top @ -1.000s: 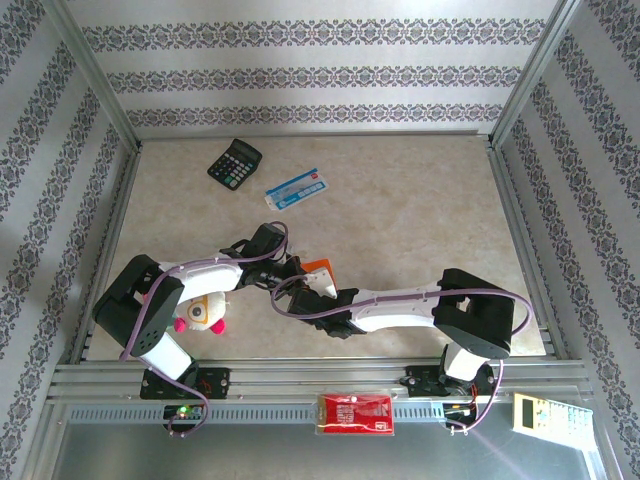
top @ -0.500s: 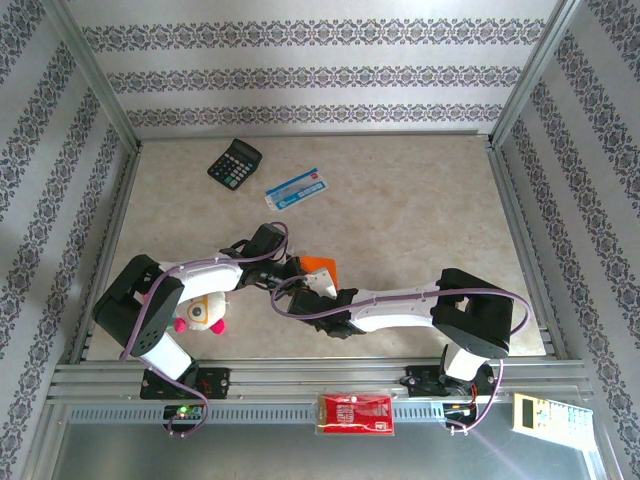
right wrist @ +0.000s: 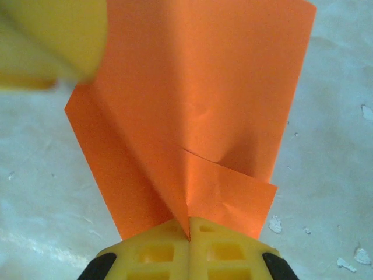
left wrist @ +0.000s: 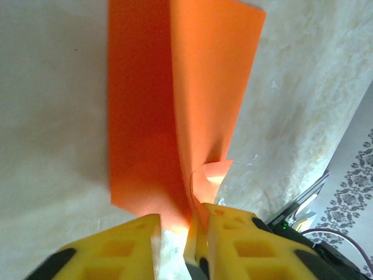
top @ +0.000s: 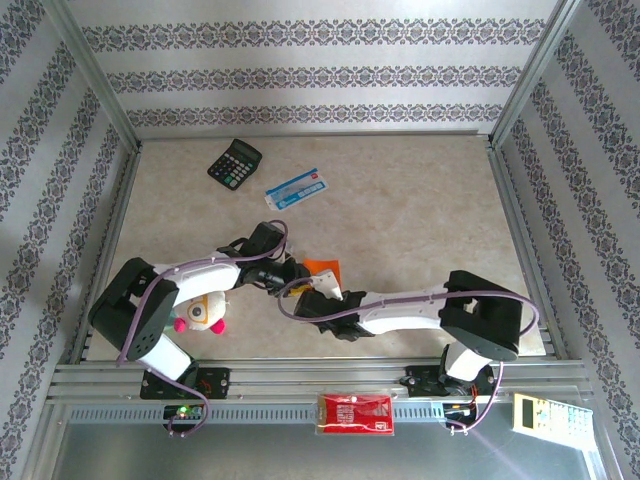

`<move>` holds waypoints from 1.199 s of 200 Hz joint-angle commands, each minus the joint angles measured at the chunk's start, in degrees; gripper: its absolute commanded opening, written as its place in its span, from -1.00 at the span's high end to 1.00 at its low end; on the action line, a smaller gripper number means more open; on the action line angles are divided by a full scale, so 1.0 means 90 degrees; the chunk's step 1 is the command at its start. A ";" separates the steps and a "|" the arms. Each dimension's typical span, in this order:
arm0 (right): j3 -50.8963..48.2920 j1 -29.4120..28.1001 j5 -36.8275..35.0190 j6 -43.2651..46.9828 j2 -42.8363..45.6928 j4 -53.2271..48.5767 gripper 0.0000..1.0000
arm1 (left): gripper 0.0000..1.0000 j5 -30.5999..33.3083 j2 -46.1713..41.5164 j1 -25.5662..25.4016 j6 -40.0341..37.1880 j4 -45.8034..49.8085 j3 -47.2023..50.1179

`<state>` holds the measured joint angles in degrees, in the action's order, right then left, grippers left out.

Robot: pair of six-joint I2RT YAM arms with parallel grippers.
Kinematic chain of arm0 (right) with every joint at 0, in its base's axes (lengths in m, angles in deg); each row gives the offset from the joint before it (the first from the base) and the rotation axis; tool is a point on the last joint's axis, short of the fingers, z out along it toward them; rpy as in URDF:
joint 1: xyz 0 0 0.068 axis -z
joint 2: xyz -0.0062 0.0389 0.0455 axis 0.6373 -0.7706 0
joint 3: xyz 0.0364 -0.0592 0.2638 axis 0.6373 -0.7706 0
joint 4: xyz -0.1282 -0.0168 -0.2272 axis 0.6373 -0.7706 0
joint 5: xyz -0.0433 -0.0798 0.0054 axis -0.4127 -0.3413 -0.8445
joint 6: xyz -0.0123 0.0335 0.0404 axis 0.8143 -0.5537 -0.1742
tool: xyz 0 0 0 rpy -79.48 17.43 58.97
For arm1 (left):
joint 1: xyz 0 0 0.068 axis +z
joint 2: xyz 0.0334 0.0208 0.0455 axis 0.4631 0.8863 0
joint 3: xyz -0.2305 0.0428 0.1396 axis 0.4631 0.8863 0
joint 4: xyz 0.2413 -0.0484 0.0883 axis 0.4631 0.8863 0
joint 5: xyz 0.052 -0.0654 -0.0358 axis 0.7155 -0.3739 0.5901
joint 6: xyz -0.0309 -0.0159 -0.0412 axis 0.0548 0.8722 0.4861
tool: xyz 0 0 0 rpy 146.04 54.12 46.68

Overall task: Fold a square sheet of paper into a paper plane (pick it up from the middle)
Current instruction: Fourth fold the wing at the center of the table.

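The square sheet of paper (top: 322, 267), bright orange and partly folded with a raised centre crease, sits low over the table centre between both grippers. My right gripper (right wrist: 189, 233) is shut on the sheet of paper (right wrist: 198, 105) at its near crease. My left gripper (left wrist: 175, 233) stands open with a narrow gap; the paper's (left wrist: 175, 105) fold rests against its right finger (left wrist: 233, 239). Seen from the top, the left gripper (top: 293, 272) comes in from the left and the right gripper (top: 318, 286) from the lower right. A yellow left finger (right wrist: 46, 35) blurs the right wrist view's top-left corner.
A black calculator (top: 234, 162) and a blue-and-white flat packet (top: 297, 188) lie at the back left. A round plush toy (top: 205, 312) sits beside the left arm. On the front rail are a red packet (top: 355, 412) and a pale device (top: 545, 412).
My left gripper's jaws have parted from the paper. My right gripper has closed fully on the crease. The right arm has barely moved.
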<state>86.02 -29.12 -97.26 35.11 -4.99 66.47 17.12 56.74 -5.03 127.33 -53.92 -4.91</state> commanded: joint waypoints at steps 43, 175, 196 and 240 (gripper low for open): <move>-0.1303 0.0546 0.1460 0.0555 0.1247 0.1826 1.00 | 0.43 0.0528 -0.1477 0.0392 -0.0260 0.0505 0.0272; -0.2544 0.1257 0.2897 -0.0141 0.1764 0.4049 1.00 | 1.00 0.0561 -0.0226 -0.0496 0.0492 -0.1343 0.0707; -0.2700 0.1412 0.3128 -0.0239 0.1776 0.4342 1.00 | 1.00 0.0521 0.0020 -0.0496 0.0477 -0.1563 0.0661; -0.2974 0.1647 0.3432 -0.0519 0.1640 0.4860 1.00 | 1.00 0.0495 0.0423 -0.0506 0.0380 -0.1730 0.0518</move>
<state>60.82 -14.89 -68.87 32.92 10.27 105.63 21.58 59.10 -8.86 130.91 -66.51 1.54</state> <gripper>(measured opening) 0.049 0.064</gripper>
